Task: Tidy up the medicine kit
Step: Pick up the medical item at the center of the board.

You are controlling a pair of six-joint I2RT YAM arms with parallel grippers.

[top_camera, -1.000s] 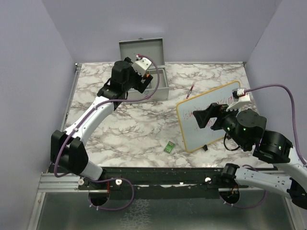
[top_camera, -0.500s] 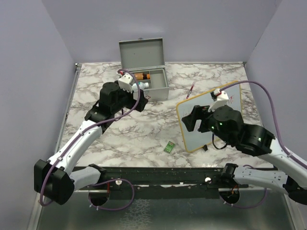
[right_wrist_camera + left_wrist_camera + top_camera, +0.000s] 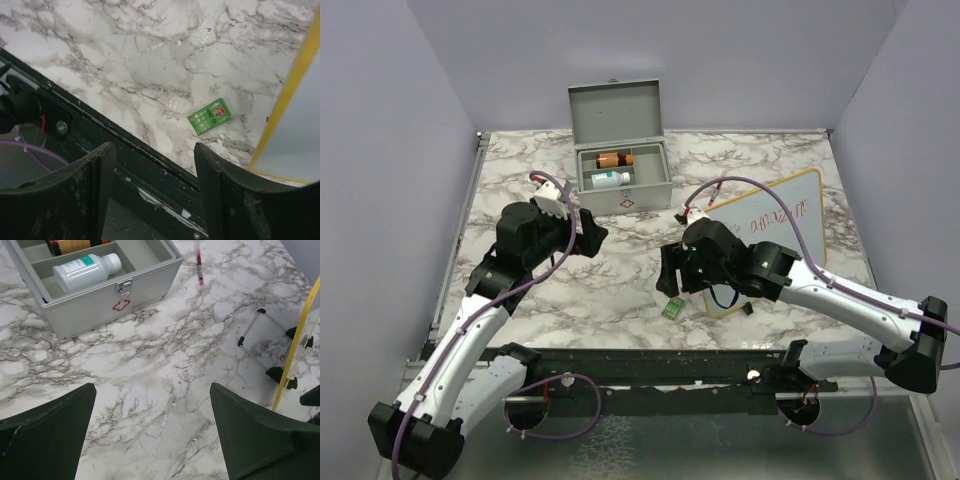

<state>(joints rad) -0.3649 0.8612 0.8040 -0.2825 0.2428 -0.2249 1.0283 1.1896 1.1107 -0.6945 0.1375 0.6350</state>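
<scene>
— Medicine kit [image 3: 625,200], top view: lid up, at the table's back. Left gripper [image 3: 592,232] has backed off in front of it, jaws apart, empty.
— Right gripper [image 3: 667,285]?
— Swung well in front of the kit, over the green packet [image 3: 672,307]; likely the next pick.
— Left wrist view?
— Bare marble before the kit.
— Right wrist view?
— Jaws apart, nothing between. The packet is near the table edge [image 3: 100,112], whiteboard [image 3: 300,130] beside it. Tight.

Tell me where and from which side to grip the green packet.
Probably across the two long edges of the green packet, coming straight down: it lies flat and thin on the table, so only its edges offer a hold.
</scene>
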